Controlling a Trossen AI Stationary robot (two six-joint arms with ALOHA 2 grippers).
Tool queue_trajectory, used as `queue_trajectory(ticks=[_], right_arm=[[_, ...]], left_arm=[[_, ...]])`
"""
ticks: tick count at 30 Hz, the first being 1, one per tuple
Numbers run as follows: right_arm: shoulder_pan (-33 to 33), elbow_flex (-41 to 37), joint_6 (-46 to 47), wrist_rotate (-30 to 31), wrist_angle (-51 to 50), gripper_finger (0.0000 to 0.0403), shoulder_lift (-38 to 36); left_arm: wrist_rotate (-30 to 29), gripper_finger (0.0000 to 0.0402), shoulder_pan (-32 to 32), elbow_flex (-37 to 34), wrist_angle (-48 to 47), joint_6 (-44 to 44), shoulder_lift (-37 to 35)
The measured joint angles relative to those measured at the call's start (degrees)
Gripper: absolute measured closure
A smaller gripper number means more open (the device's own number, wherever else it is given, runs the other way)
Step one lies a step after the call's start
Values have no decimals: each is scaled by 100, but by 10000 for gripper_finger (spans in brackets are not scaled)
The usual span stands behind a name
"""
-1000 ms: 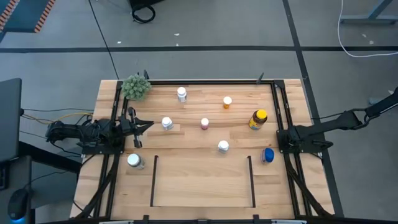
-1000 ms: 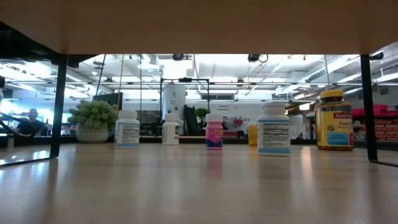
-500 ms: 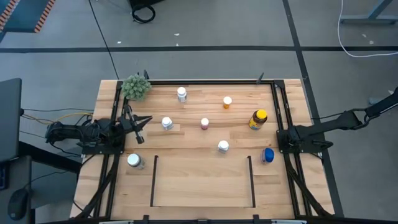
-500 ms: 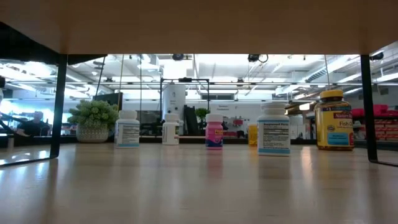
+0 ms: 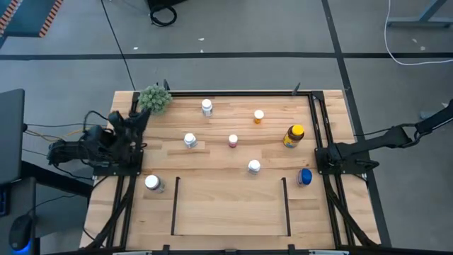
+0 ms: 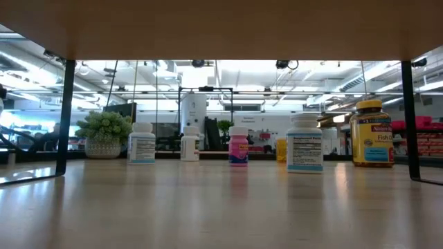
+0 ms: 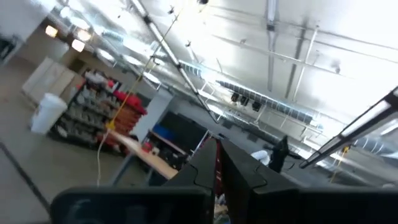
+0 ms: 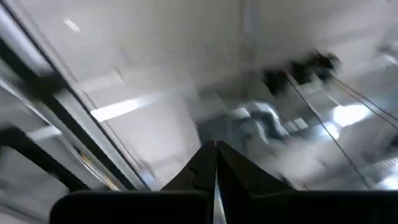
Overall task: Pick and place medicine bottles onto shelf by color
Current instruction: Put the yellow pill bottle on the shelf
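Several medicine bottles stand upright on the wood table: white-capped ones (image 5: 206, 107) (image 5: 190, 139) (image 5: 254, 167) (image 5: 152, 183), a pink one (image 5: 233, 140), a small orange one (image 5: 258, 116), an amber yellow-capped one (image 5: 294, 135) and a blue one (image 5: 305, 176). The shelf (image 5: 230, 209) lies at the near middle between two black rails, with no bottle on it. My left gripper (image 5: 141, 117) is raised at the table's left edge, shut (image 7: 217, 143) and pointing up toward the ceiling. My right gripper (image 8: 214, 146) is shut too, high up beyond the right edge, and holds nothing.
A green fuzzy plant ball (image 5: 155, 100) sits at the far left corner, close beside my left gripper. Black frame rails (image 5: 315, 120) run along the table's sides. In the low view the bottles line up across the table, the amber one (image 6: 371, 133) at the right.
My left gripper has risen from well above the table near the left white-capped bottle. It drew back toward the far left corner, rolling and tipping from level to pointing upward. No bottle has moved.
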Motion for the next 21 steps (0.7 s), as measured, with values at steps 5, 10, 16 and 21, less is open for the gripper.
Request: queue_trajectory(ticks=[5, 10, 16, 21], right_arm=[[93, -1122, 146, 1634, -510, 383, 38], [89, -2067, 269, 2107, 194, 383, 35], [87, -3149, 583, 1932, 179, 383, 96], [85, -4226, 1738, 2156, 762, 383, 408]], left_arm=[[2, 369, 0, 1387, -348, 227, 1170], [-3, 366, 0, 2934, -1382, -249, 2343], [137, 374, -2, 4379, -1538, -742, 3447], [150, 374, -9, 5204, -1562, -585, 3961]])
